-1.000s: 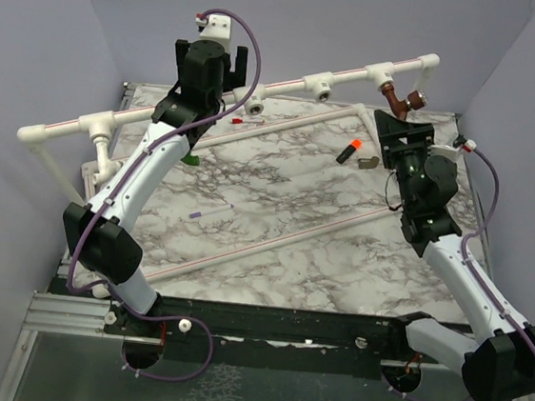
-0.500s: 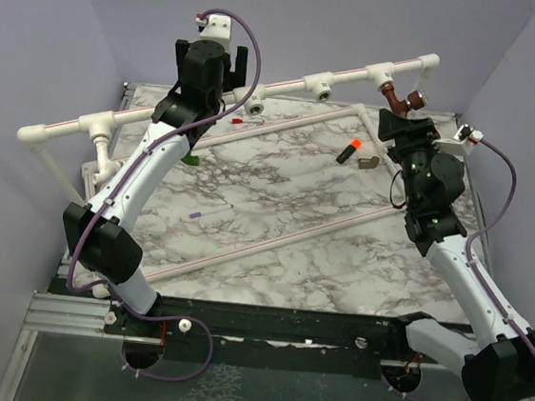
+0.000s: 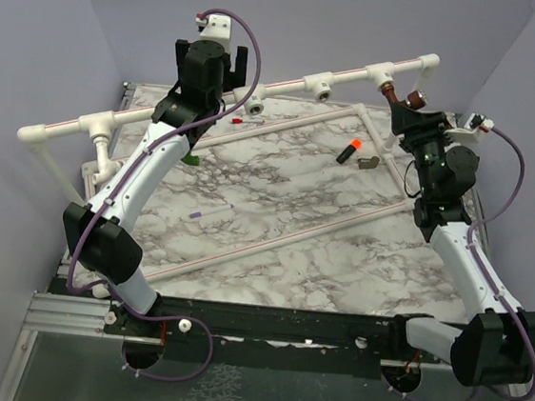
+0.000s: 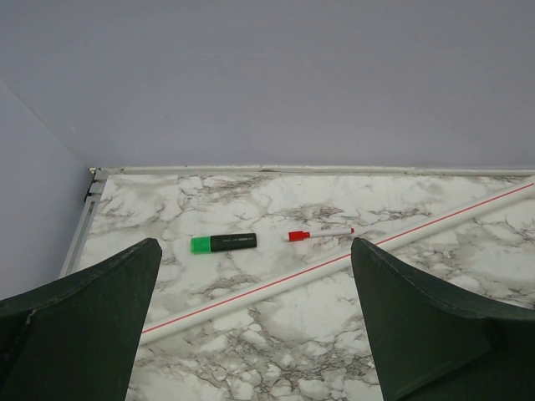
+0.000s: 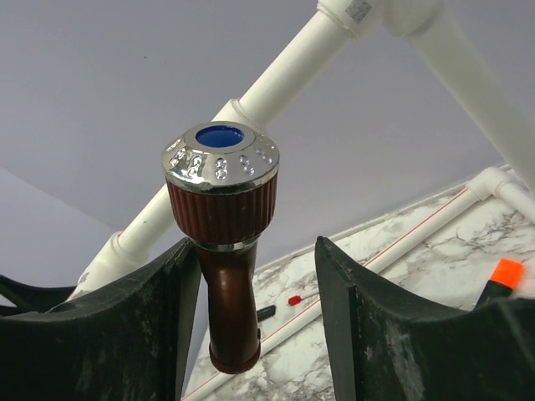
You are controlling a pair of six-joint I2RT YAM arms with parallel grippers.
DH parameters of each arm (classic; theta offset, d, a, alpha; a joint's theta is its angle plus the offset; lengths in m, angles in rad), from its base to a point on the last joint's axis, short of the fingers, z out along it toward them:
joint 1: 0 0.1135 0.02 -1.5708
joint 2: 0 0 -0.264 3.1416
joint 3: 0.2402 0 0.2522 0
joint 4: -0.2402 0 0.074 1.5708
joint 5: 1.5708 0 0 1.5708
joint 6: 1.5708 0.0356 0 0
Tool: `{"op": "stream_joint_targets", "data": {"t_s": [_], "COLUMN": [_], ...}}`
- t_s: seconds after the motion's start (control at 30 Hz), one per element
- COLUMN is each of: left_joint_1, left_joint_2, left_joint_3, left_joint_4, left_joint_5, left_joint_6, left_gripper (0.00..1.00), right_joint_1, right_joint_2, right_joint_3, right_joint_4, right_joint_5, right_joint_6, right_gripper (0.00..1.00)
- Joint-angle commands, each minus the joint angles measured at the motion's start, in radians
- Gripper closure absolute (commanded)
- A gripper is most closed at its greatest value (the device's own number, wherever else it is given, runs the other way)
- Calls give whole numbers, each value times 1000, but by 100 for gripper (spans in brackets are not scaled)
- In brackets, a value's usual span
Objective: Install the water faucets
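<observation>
Judging from how things lie, roughly a third of the job is in hand: the brown faucet (image 5: 224, 276) sits at the tee (image 3: 380, 75) near the right end of the white pipe (image 3: 289, 85), between the right jaws, with its ribbed knob (image 5: 221, 180) just above their tips. These jaws stand partway open around it without clamping it; one finger (image 5: 125, 334) lies against or just beside the stem, while a plain gap separates it from the other finger (image 5: 393, 334). Whether the faucet is screwed fully home cannot be told. The left jaws gape wide and hold nothing, raised above the pipe well away from the faucet; ahead of and below them, on the tabletop (image 4: 334, 334), lie only a green marker (image 4: 222, 242), a red-capped pen (image 4: 318, 235) and a thin striped rod (image 4: 334, 263). Between the two pairs of jaws, a second tee (image 3: 323, 85) and a third tee (image 3: 260, 92) show bare outlets, so two fittings appear left to do. A white faucet sits at the leftmost tee, but no green one can be picked out; a green scrap (image 3: 192, 159) beside the left arm is too hidden to name. An orange-and-black cylinder (image 3: 351, 152) and a bent grey piece (image 3: 369, 161) lie just below the right jaws
</observation>
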Motion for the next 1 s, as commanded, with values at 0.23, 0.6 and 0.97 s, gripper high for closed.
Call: {"op": "stream_joint_targets", "data": {"t_s": [0.23, 0.6, 0.97], "left_joint_1": [-23, -23, -27], "left_joint_2": [22, 23, 16], "left_joint_3": [-16, -16, -18], "left_joint_4": [-78, -78, -79], "left_joint_5": [28, 24, 18], "left_joint_6": [14, 17, 21], "left_gripper": [4, 4, 4], "right_joint_1": [-33, -38, -43], "right_joint_2": [67, 58, 85], "right_joint_3": [8, -60, -76], "right_joint_4": [185, 250, 273], "right_joint_5": [-211, -167, -219], "right_joint_6": [111, 376, 925], "right_gripper": [58, 100, 99]}}
